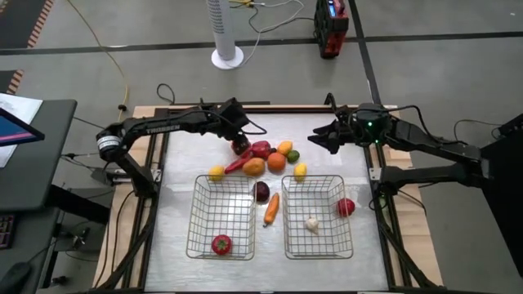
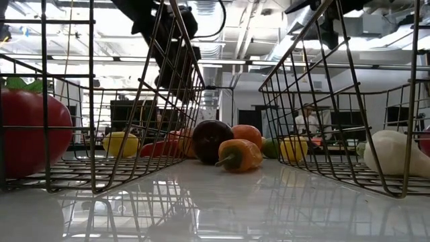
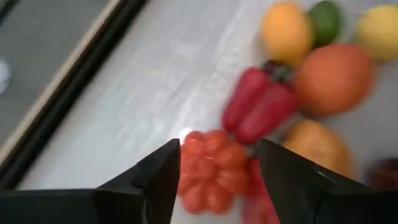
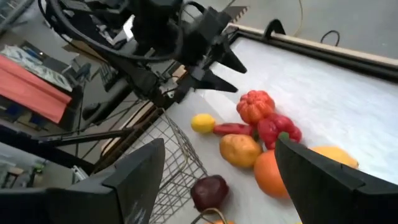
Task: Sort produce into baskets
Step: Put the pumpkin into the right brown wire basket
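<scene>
**Left gripper hanging over ribbed red tomato at edge of produce pile**

A pale, glossy white tabletop (image 1: 172,245) is reflecting ceiling lights, framed in black rails, with grey floor around it, a white fan pedestal (image 1: 226,55) and a red device (image 1: 329,28) lying beyond the far edge. The left gripper (image 3: 217,168) is hovering with its fingers spread apart directly above a ribbed, pumpkin-shaped red tomato (image 3: 211,171), which is sitting between the fingertips without visible contact. Just beyond it are lying a red bell pepper (image 3: 258,109), an orange round fruit (image 3: 333,78), a yellow-orange fruit (image 3: 286,31), a green lime (image 3: 326,18) and a yellow lemon (image 3: 379,31). The right gripper (image 1: 317,137) is waiting with fingers apart, off to the pile's far right. Nearer the front, two silver wire-mesh baskets are standing side by side: the left basket (image 1: 196,220) is holding a red tomato (image 1: 221,243), the right basket (image 1: 323,237) a white garlic bulb (image 1: 311,222) and a red fruit (image 1: 345,207). Between them are lying a dark purple round (image 1: 261,191) and an orange pepper (image 1: 271,209).
</scene>
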